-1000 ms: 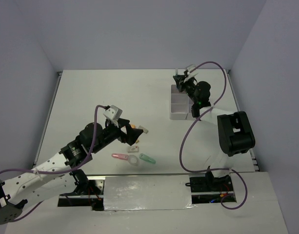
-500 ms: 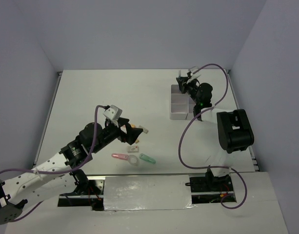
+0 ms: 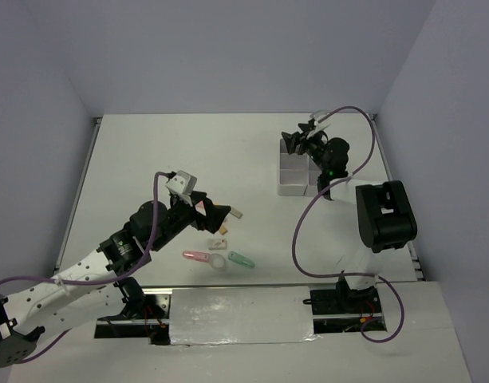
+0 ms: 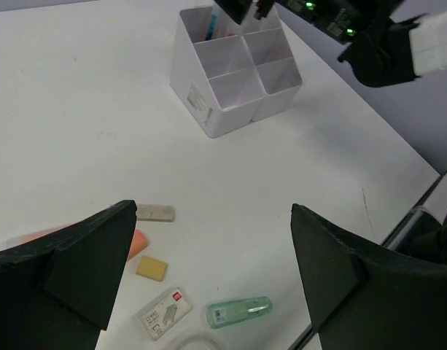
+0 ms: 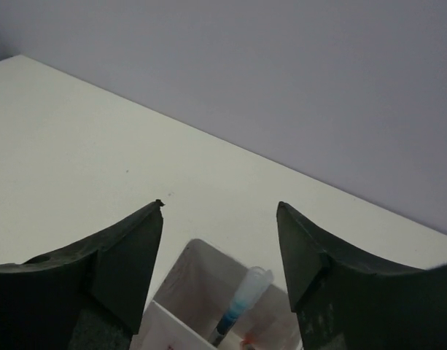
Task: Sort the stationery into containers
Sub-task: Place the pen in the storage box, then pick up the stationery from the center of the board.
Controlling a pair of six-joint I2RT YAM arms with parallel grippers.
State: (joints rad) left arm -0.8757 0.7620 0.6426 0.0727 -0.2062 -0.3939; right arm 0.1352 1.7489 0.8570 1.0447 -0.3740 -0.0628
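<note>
White compartment block (image 4: 197,95): blue pen (image 5: 241,302) inside far cell, drop-off seemingly done; right gripper (image 5: 219,205) above, jaws apart, empty. Left gripper (image 4: 214,210) spread wide over orange and yellow pieces. Next: lower, clamp 1 item.

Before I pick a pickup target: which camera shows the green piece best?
Left wrist: the green piece lies close and whole on the table, its label visible. Top external shows it only as a small green sliver near the arm bases; right wrist does not show it.
</note>
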